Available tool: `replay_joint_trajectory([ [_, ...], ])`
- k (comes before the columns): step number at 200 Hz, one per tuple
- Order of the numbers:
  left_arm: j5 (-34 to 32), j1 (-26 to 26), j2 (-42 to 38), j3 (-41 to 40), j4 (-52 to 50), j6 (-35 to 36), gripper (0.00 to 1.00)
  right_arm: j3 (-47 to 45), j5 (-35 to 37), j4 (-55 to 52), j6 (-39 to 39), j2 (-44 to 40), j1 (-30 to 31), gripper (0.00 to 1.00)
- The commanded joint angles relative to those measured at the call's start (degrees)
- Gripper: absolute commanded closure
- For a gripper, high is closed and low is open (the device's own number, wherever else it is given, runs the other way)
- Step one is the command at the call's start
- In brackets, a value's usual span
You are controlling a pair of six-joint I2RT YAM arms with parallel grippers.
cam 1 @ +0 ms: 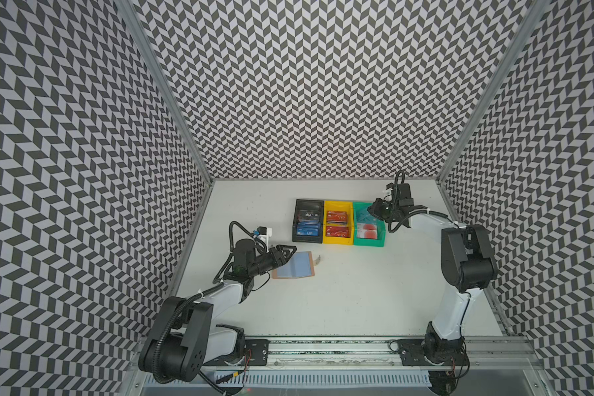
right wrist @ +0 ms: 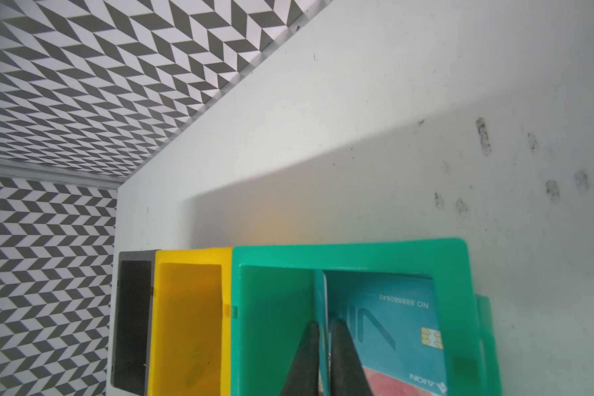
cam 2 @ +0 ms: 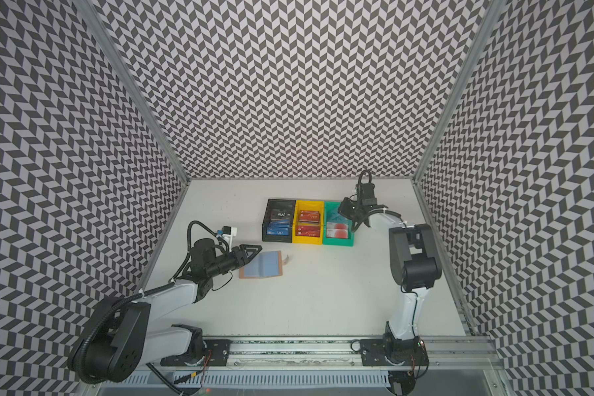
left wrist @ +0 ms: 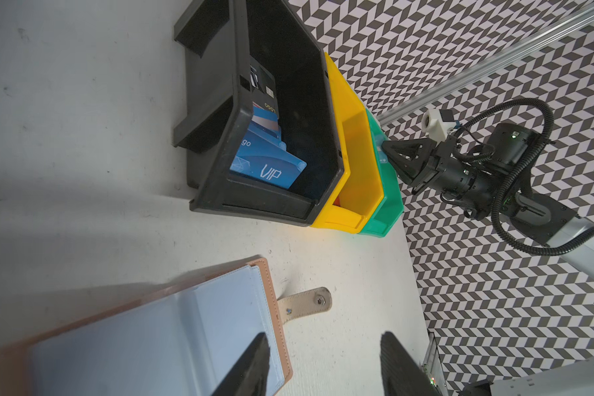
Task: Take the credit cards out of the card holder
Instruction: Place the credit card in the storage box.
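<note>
The tan card holder lies open on the table, pale blue sleeves up and snap tab sticking out. No card shows in those sleeves. My left gripper is open at its far edge, one finger over the sleeve, the other over bare table. My right gripper hangs over the green bin, shut on a teal credit card held on edge. A second teal "VIP" card lies flat in that bin.
Black bin, yellow bin and green bin stand in a row behind the card holder. Blue cards lie in the black one, red cards in the yellow, a pale red-circled card in the green.
</note>
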Motion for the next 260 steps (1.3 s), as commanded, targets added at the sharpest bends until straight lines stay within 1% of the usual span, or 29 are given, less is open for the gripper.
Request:
replay_joint_trajectory([
  [1,0.68,0.37,0.55,0.73,1.86,0.81,0.46,1.81,1.64,1.93,0.02,1.00,0.31,0.87],
  [9,0.76,0.35,0.65,0.74,1.90,0.81,0.46,2.01,2.00,1.40,-0.29,1.03,0.23,0.84],
  [58,0.94,0.43,1.28,0.67,2.52,0.54,0.47,2.81,4.08,-0.61,-1.90,0.03,0.35,0.82],
  [82,1.02,0.42,1.41,0.68,2.72,0.46,0.47,2.81,6.33,-1.70,-3.16,-1.24,0.54,0.82],
  [94,1.03,0.35,1.45,0.67,2.74,0.46,0.47,2.98,6.78,-2.35,-3.87,-1.60,0.75,0.84],
  [121,1.03,0.40,1.34,0.65,2.79,0.37,0.47,2.74,9.12,-3.18,-5.62,-2.70,2.75,0.85],
  [144,0.95,0.37,0.86,0.50,2.53,0.37,0.47,1.59,6.54,-2.73,-7.74,-4.60,3.81,0.85],
  [175,-2.10,0.52,-1.40,0.74,-1.07,2.40,0.47,-1.27,2.85,-4.11,-13.71,-10.15,3.59,0.84],
  [200,-5.94,0.47,-4.15,1.40,-5.15,4.84,0.47,-3.54,-0.35,-7.42,-24.73,-15.32,2.39,0.83],
  [210,-7.66,0.52,-5.43,1.60,-6.59,5.97,0.46,-5.32,-0.32,-7.91,-28.35,-17.45,1.43,0.82],
  [223,-10.00,0.52,-7.47,1.74,-7.87,7.76,0.46,-9.42,-0.76,-4.87,-30.18,-21.49,-0.33,0.80],
  [234,-13.24,0.52,-9.14,1.34,-7.87,9.95,0.46,-14.50,-0.70,1.73,-28.89,-26.01,-2.17,0.78],
  [243,-16.54,0.61,-10.35,0.77,-7.54,11.45,0.45,-20.59,-0.70,8.86,-28.32,-30.05,-3.34,0.77],
  [260,-21.74,0.78,-12.24,-0.35,-6.63,14.17,0.43,-31.63,6.47,20.66,-27.13,-37.23,-3.86,0.75],
])
